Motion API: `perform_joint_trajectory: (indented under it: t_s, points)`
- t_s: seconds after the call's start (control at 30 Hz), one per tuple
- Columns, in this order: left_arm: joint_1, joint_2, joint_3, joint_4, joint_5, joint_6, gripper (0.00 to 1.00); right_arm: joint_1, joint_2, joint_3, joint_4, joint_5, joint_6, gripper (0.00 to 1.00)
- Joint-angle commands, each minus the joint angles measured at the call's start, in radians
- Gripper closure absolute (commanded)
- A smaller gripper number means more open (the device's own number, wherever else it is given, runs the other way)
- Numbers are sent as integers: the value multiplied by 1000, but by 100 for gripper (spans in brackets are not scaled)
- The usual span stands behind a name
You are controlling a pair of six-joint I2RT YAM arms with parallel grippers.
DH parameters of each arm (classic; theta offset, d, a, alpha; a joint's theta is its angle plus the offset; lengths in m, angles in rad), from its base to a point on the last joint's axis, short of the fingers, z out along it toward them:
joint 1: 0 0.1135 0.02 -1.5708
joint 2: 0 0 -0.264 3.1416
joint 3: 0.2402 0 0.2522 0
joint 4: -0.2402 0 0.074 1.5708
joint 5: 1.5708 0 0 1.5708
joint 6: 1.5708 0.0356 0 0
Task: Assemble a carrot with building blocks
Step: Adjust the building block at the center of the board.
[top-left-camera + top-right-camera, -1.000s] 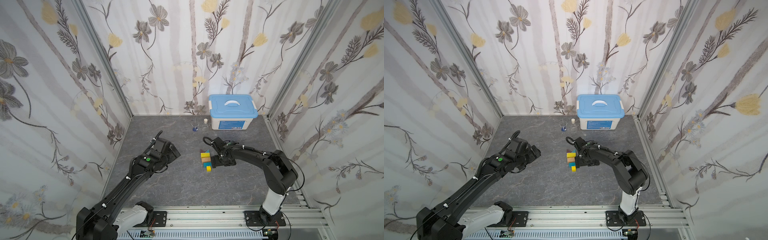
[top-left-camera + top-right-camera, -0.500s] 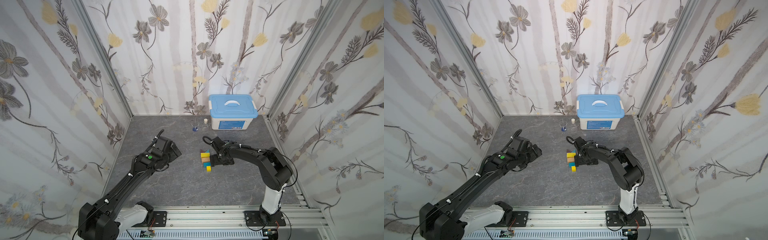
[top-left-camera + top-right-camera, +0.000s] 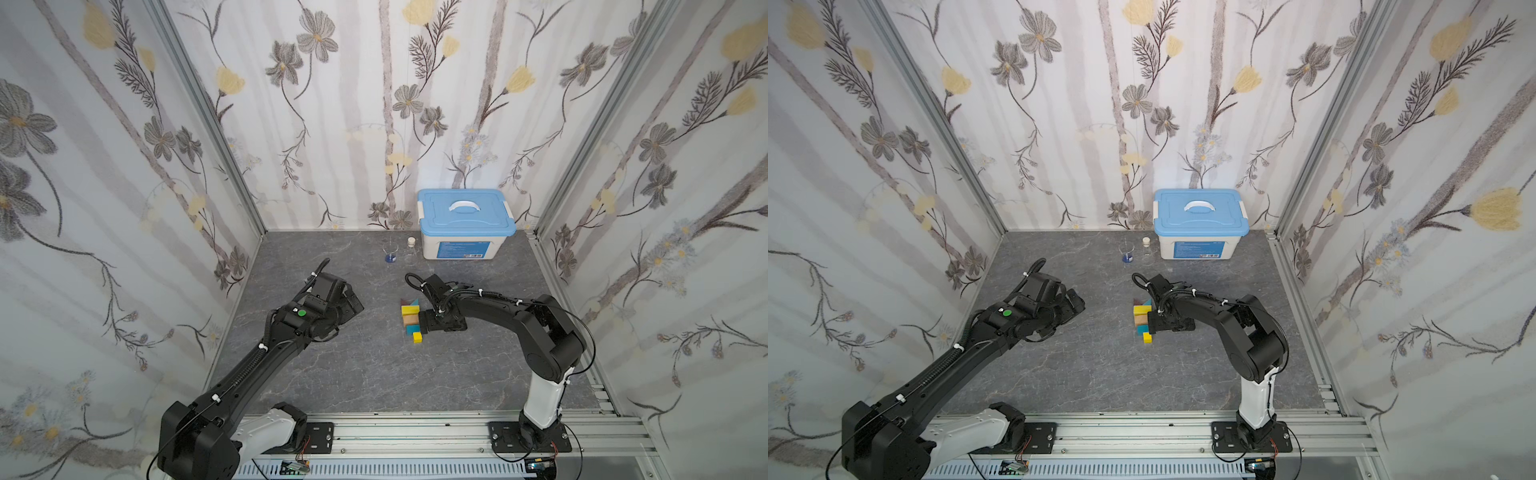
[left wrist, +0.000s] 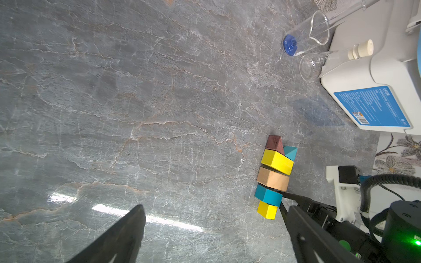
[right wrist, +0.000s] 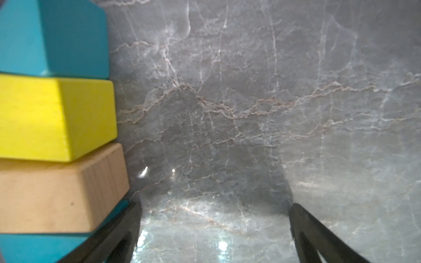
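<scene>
Beside the carrot (image 3: 411,318) at three o'clock, right fingers (image 5: 129,216) gape empty, likely to straighten it; left fingers (image 4: 127,227), also released, idle at nine o'clock.

The white box (image 4: 387,75) has a blue label (image 4: 371,107) with white writing and a small barcode (image 4: 359,115). The letters are too tiny and blurry to read.

A: What colours are the building blocks (image 3: 409,319)?
B: Far to near: maroon wedge (image 4: 274,142), teal wedge (image 4: 291,152), yellow brick (image 4: 276,162), tan brick (image 4: 272,178) with wood grain, teal brick (image 4: 267,195), yellow cube (image 4: 267,210).
A: And around them?
B: Grey tabletop (image 3: 374,365), veined like marble. White box (image 3: 429,247), blue lid (image 3: 440,208). Pale wallpaper (image 3: 332,124) with grey and yellow flowers.
</scene>
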State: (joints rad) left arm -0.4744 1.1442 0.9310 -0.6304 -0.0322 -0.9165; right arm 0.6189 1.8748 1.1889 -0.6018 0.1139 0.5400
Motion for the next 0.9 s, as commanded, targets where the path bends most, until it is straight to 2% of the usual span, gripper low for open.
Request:
perform_joint_trajectory:
  t_s: [0.0, 0.2, 0.5, 0.87]
  points:
    - [0, -1, 1, 16, -6, 2, 0, 3, 0, -3, -13, -3, 17, 0]
    - [0, -7, -1, 13, -5, 2, 0, 3, -1, -9, -14, 19, 17, 0]
    - [0, -9, -8, 22, 5, 4, 0, 12, -95, -106, -15, 13, 47, 0]
    - [0, -6, 5, 12, 2, 15, 0, 54, -48, -57, -15, -13, 54, 0]
